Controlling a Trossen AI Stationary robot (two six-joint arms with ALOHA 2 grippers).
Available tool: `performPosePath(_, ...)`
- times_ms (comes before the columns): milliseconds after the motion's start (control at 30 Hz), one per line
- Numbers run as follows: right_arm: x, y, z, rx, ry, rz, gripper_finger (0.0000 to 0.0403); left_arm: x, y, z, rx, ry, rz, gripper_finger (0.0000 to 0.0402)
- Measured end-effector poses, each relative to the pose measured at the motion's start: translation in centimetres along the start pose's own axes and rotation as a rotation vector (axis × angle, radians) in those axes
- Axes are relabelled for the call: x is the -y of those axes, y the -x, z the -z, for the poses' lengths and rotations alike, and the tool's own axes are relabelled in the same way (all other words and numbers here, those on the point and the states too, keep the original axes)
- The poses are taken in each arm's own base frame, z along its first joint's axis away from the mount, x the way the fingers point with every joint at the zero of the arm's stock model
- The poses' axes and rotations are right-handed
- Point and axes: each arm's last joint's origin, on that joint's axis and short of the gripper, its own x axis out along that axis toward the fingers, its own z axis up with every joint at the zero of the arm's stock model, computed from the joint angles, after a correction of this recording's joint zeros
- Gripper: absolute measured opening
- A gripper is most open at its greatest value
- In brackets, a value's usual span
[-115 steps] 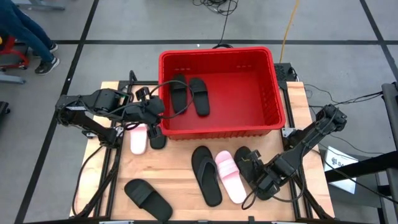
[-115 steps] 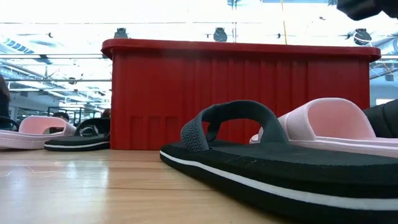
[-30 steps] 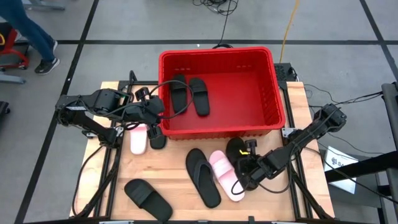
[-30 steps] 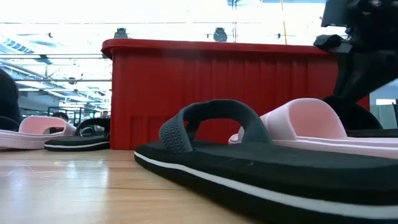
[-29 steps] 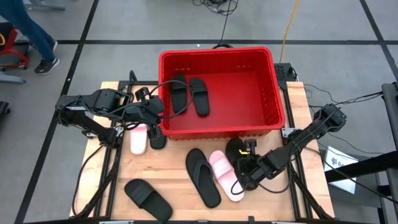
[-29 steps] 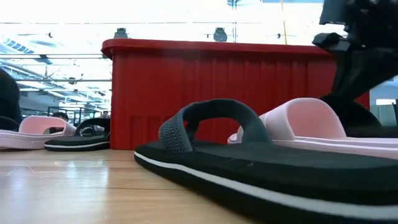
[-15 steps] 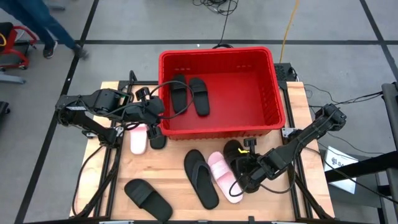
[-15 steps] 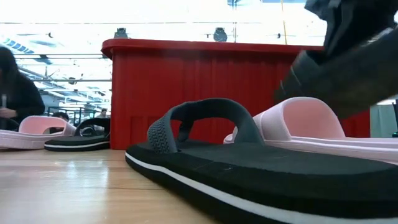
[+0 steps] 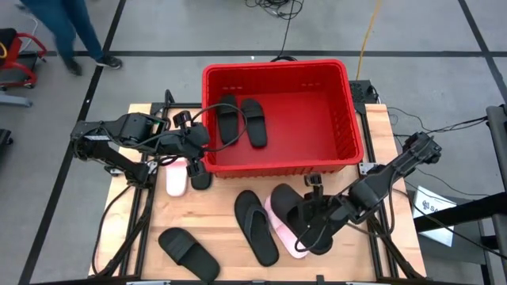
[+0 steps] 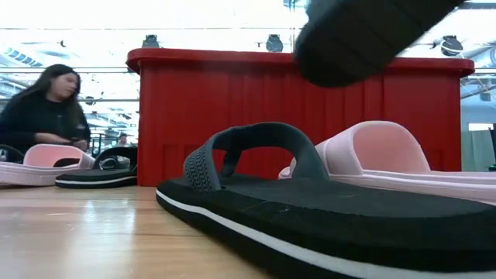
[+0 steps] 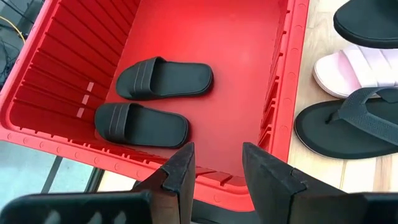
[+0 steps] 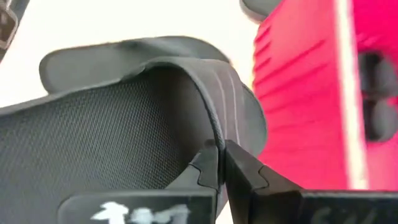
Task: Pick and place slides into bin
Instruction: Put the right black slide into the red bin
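The red bin [image 9: 348, 119] stands at the table's far middle with two black slides [image 9: 242, 120] lying flat inside. My right gripper [image 9: 310, 207] is shut on a black slide [image 9: 287, 207], held in the air near the bin's near wall, above a pale pink slide [image 9: 287, 237]. A black thong slide [image 9: 255, 227] lies flat to the pink one's left. My left gripper [image 11: 217, 168] hovers open over the bin's near-left corner, with nothing between its fingers. My right gripper pinches the edge of the black slide's wide strap [image 12: 214, 140] between its two fingers [image 12: 241, 169]. The fingers slant downward, coming from the table's right side. The slide is lifted clear of the table and hangs tilted; in the low view it [image 10: 364, 35] floats above the other slides.
Another black slide [image 9: 188, 253] lies near the table's front left. A pink slide [image 9: 176, 176] and a black one [image 9: 200, 176] lie side by side under my left arm. A person [image 10: 46, 108] shows in the room beyond the table. Cables run along both arms.
My right gripper has risen with the black slide, which was resting on the table beside the pink one and now hangs clear above it. The thong and pink slide have slid a little toward the table's left.
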Motion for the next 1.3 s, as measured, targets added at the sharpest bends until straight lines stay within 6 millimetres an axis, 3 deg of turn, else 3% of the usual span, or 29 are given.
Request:
performPosePath(400,6.7,4.5,-4.1,0.308,0.089,0.166,0.0001,0.0,0.0,0.0,0.001,0.001,-0.001,0.0129)
performPosePath(567,10.6,5.6,-4.0,0.367,0.108,0.285,0.0002,0.0,0.0,-0.1,0.012,0.016,0.002,0.0129)
performPosePath(733,15.2,5.5,-2.9,0.283,0.058,0.453,0.0002,0.1,0.0,-0.2,0.019,0.033,0.004,0.0129)
performPosePath(967,21.1,2.5,-1.3,0.109,-0.060,0.582,0.0003,0.1,0.0,-0.6,0.054,0.045,0.014,0.0129)
performPosePath(1133,23.9,-1.8,0.3,-0.063,-0.082,0.613,0.0003,0.2,0.0,-0.7,0.071,0.056,0.018,0.0129)
performPosePath(1300,24.9,-7.0,3.8,-0.249,-0.091,0.584,0.0002,0.2,0.0,-0.7,0.072,0.090,0.019,0.0129)
